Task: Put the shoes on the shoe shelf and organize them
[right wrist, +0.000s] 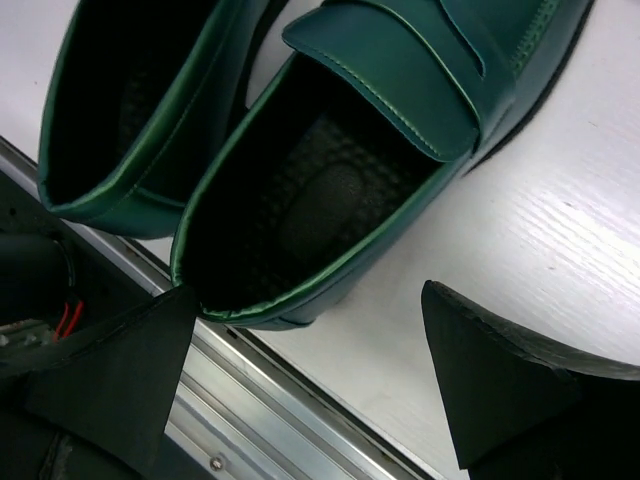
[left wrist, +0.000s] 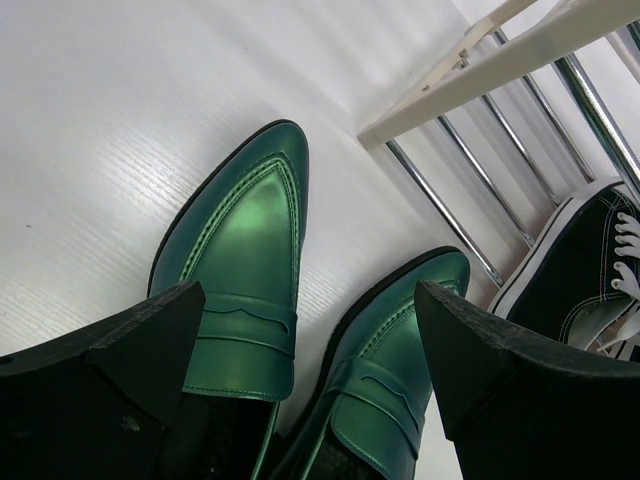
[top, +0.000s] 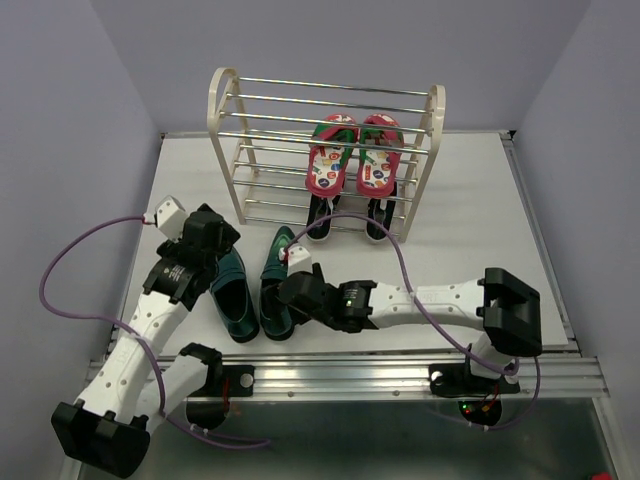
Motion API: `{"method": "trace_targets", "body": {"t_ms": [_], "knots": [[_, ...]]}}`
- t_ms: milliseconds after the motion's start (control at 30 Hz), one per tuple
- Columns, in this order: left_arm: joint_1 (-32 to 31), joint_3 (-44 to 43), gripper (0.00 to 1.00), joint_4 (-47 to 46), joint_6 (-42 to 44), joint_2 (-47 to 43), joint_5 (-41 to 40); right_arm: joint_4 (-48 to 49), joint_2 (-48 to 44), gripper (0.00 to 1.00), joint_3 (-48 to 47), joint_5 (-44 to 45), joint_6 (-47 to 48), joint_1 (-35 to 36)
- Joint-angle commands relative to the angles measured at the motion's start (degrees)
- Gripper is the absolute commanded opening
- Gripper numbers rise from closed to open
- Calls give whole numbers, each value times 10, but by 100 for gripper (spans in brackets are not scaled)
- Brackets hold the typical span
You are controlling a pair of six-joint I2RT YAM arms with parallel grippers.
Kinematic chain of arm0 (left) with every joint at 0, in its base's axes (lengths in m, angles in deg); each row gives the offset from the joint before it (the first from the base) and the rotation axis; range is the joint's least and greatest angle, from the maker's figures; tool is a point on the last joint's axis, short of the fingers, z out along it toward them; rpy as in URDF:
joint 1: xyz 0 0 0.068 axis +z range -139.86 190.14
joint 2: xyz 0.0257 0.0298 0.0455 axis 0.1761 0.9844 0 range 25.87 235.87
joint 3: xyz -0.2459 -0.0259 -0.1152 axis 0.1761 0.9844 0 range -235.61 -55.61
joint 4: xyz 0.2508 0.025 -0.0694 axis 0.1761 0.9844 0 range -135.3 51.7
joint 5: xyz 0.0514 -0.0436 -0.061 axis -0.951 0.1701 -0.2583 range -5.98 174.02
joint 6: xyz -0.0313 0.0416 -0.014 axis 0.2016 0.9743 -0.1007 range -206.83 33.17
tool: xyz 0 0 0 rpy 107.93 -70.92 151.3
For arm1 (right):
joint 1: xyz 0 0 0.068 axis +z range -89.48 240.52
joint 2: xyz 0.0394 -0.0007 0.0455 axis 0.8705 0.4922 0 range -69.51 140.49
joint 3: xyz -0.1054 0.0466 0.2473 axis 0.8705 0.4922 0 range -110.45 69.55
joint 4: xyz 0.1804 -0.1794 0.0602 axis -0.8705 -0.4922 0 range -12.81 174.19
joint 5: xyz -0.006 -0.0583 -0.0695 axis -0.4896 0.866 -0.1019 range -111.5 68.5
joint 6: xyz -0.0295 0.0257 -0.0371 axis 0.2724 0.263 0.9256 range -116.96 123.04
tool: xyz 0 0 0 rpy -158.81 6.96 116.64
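**Sam:** Where are the green shoes [top: 236,300]?

**Mia:** They sit on the white tabletop [top: 480,200], close side by side, in front of the shoe shelf [top: 222,100]. Their toes point at the shelf. Their heels are near the edge where the arms are bolted on.

**Sam:** Is anything holding them?

**Mia:** No. The left end effector [left wrist: 310,305] hangs over the front part of the shoes. Its two fingers are spread wide and grip nothing. Both green toes show below, between the fingers.

**Sam:** And the other one?

**Mia:** The right end effector [right wrist: 308,298] hangs over the heel end of the green shoe on the right. Its fingers are spread wide too, and they pinch nothing. One finger is very close to the heel. I cannot tell if it touches.

**Sam:** What is on the shelf?

**Mia:** The red flip-flops [top: 355,155] lie side by side on the rods, on the right half, tipped down at the front. The black sneakers [top: 322,215] are under them, at the bottom. Their heels poke out the front.

**Sam:** Are the green shoes close to the sneakers?

**Mia:** Yes, near. The toe of the right green shoe is just beside the left sneaker, but they do not touch.
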Motion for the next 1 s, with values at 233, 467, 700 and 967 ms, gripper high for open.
{"method": "trace_targets", "body": {"t_ms": [233, 467, 700, 967], "knots": [[5, 29, 99, -42, 24, -47, 10, 40, 75, 100, -62, 105, -82, 32], [5, 28, 99, -42, 28, -34, 17, -44, 125, 100, -126, 156, -118, 62], [5, 30, 99, -40, 25, -44, 15, -157, 185, 100, -182, 252, -197, 78], [5, 39, 99, -47, 22, -55, 16, -220, 213, 100, -186, 294, -292, 78]]}}
